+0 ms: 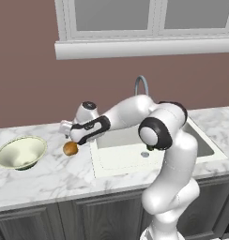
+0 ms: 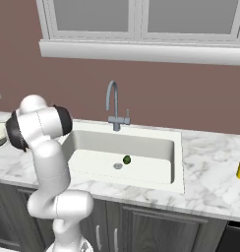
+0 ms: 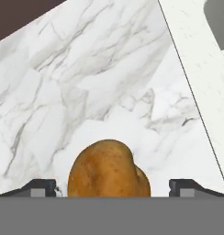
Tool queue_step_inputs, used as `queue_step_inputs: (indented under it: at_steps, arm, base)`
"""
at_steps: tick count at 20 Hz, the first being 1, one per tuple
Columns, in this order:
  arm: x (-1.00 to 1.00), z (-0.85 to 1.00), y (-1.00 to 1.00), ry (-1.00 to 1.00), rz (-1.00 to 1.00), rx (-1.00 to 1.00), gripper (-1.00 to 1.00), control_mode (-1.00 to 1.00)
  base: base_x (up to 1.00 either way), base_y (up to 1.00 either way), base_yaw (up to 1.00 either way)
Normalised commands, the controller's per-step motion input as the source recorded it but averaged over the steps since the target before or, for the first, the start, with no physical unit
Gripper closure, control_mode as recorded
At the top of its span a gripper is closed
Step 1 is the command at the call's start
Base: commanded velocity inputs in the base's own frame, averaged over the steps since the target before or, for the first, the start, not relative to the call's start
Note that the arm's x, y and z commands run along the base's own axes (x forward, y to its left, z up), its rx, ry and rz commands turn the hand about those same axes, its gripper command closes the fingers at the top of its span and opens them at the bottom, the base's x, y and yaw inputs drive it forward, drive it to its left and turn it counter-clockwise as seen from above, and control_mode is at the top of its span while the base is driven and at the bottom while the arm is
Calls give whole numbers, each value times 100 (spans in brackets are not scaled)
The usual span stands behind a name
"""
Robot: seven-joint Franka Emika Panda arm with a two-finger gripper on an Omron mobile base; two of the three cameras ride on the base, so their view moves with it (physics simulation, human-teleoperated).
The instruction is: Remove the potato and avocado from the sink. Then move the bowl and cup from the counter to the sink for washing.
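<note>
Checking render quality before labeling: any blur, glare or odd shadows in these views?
Left base view: sharp, flat even light, the potato crisp on the counter. Right base view: soft shading inside the sink, no glare. Hand view: potato close and slightly soft, with only a faint shadow.

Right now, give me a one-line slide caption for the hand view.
Open gripper straddling the potato on the marble counter, the sink edge alongside.
</note>
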Motion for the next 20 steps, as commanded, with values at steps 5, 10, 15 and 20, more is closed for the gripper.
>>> queue_step_inputs:
  at_steps: [5,10,15,20]
  arm:
    - [-11,19,-37,0,0,-3,-100,-100]
    - [-13,16,-41,0,0,-1,-100,-100]
    - [-16,12,-39,0,0,-2,-100,-100]
    - [-19,8,-37,-6,0,-4,-100,-100]
  base:
    - [0,0,0]
    - [0,0,0]
    - [0,0,0]
    - [0,0,0]
